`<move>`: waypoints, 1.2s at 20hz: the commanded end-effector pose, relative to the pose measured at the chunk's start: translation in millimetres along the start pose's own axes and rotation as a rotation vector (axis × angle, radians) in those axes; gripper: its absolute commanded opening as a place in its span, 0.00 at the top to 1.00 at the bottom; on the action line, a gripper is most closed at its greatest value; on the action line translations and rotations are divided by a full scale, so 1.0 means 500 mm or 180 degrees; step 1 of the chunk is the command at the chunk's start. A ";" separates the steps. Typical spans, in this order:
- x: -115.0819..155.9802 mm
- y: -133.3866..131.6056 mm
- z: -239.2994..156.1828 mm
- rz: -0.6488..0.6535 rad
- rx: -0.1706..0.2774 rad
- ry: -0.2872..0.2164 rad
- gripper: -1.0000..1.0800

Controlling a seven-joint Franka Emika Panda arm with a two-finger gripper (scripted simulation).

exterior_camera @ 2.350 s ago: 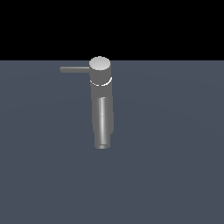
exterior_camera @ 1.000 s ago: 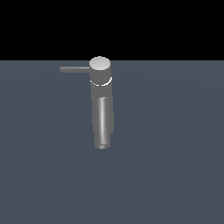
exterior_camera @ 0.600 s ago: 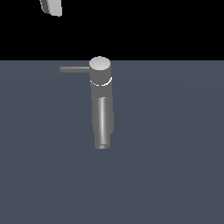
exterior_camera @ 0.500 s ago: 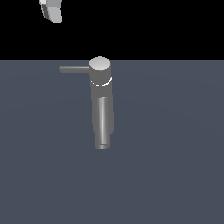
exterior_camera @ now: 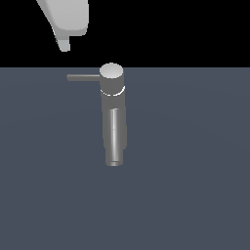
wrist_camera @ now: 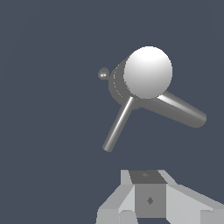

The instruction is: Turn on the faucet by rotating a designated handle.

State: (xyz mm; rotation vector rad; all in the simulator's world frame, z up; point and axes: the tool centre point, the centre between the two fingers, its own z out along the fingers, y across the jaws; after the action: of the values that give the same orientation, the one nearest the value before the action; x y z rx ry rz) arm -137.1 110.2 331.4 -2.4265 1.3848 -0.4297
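The faucet, a grey metallic post with a pale flat round cap, stands mid-scene on the dark slate desk in the exterior view, its thin dark-grey rod handle pointing to nine o'clock and its thick tube spout toward six o'clock. The pale grey pincer hangs at eleven o'clock, apart from the handle; whether it is released or clenched cannot be told. In the wrist view the cap faces the camera, with the handle and the spout branching from it, clear of the pincer's pale body.

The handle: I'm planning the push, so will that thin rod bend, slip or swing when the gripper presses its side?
The handle looks like a straight metal rod, so probably stiff. Its round, smooth surface may let a finger slide off. Joined to the faucet under the cap, it would likely swing around the post rather than come free.
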 end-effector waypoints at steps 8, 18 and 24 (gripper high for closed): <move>0.020 -0.058 0.077 0.0675 0.0238 0.0186 1.00; 0.048 -0.099 0.128 0.1149 0.0397 0.0327 1.00; 0.059 -0.110 0.141 0.1281 0.0436 0.0375 1.00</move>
State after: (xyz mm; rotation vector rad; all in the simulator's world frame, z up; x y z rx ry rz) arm -53.9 119.7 293.5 -1.9865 1.7698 -0.5456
